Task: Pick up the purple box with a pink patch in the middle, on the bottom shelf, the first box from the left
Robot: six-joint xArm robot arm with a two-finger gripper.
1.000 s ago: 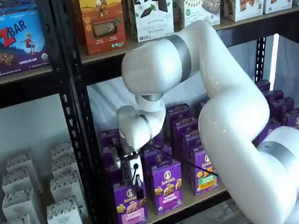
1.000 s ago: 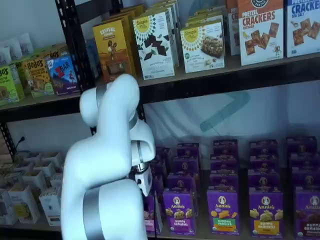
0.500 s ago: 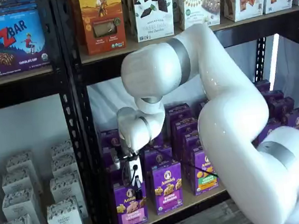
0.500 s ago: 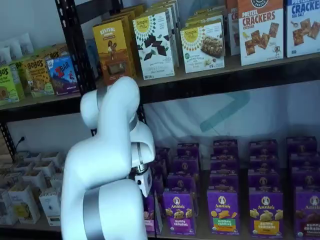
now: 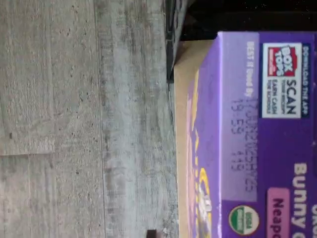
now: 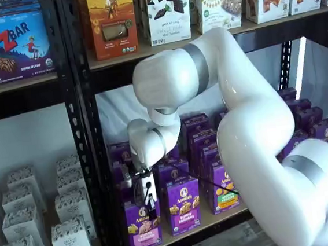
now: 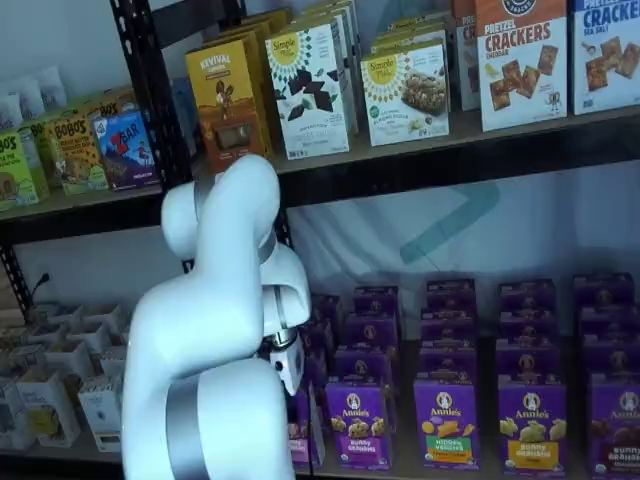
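The purple box (image 6: 143,228) with the pink band stands upright at the left front of the bottom shelf (image 6: 222,215). My gripper (image 6: 150,208) hangs straight down onto its top edge, and one black finger shows in front of the logo. No gap or grip can be made out. In a shelf view the white gripper body (image 7: 289,368) sits just above the box (image 7: 301,435), which my arm half hides. The wrist view looks closely down on the purple box (image 5: 257,124) top with its Box Tops label, beside the tan shelf board (image 5: 181,99).
More purple Annie's boxes (image 6: 183,205) stand right of and behind the target in rows. A black perforated upright (image 6: 94,182) rises just to its left, with white cartons (image 6: 70,236) beyond. The upper shelf (image 6: 162,47) carries snack boxes. Grey plank floor (image 5: 89,124) lies below.
The arm's elbow has crept slightly down. The gripper stays at the purple box's top, and the box has not moved.
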